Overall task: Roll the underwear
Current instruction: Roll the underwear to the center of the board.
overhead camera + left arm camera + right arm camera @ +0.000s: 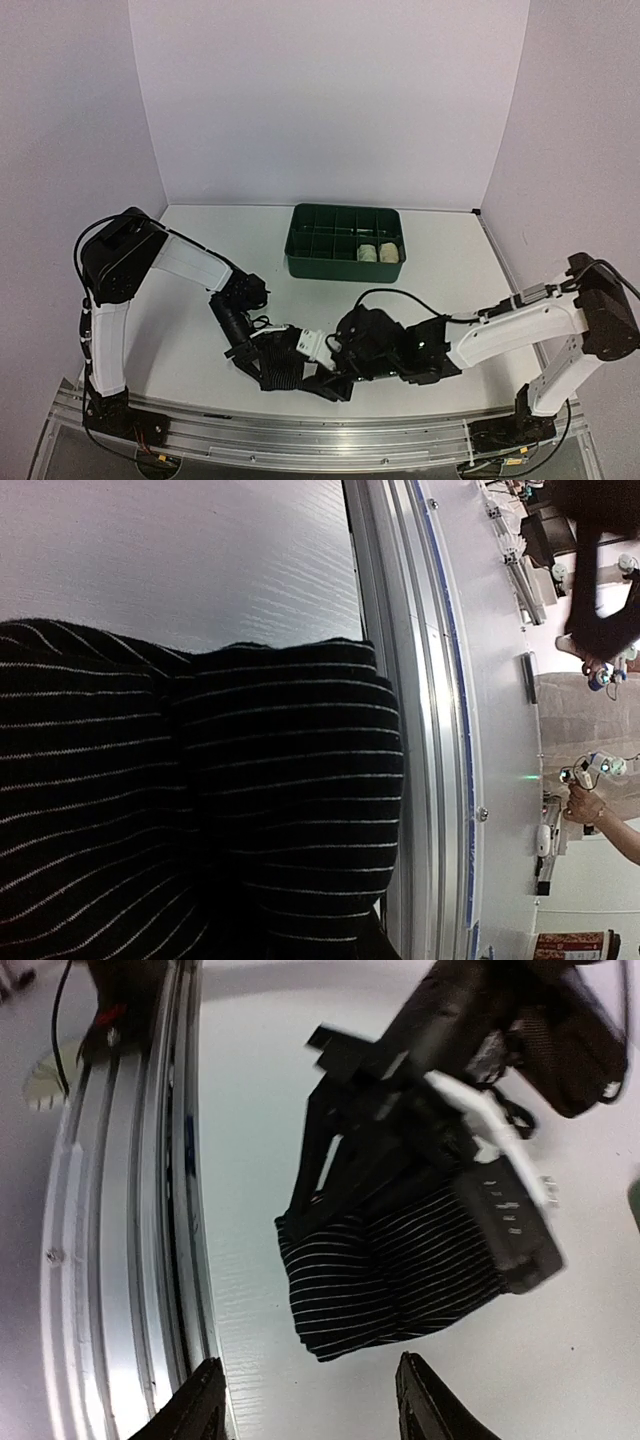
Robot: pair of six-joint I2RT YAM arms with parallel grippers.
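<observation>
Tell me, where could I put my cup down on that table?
Bare table right of the tray and left of it. Crowded in front, where left gripper and right gripper sit by the striped underwear.

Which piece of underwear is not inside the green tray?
The black striped underwear, at the near edge of the table; both pale rolls sit inside the tray.

The left arm (pixel 190 262) and right arm (pixel 510 335) share white shells between bulky black joints. Thin black cables (pixel 400 292) loop along them. The right pincer (pixel 312 1405) has matte black fingers (pixel 203 1410).
</observation>
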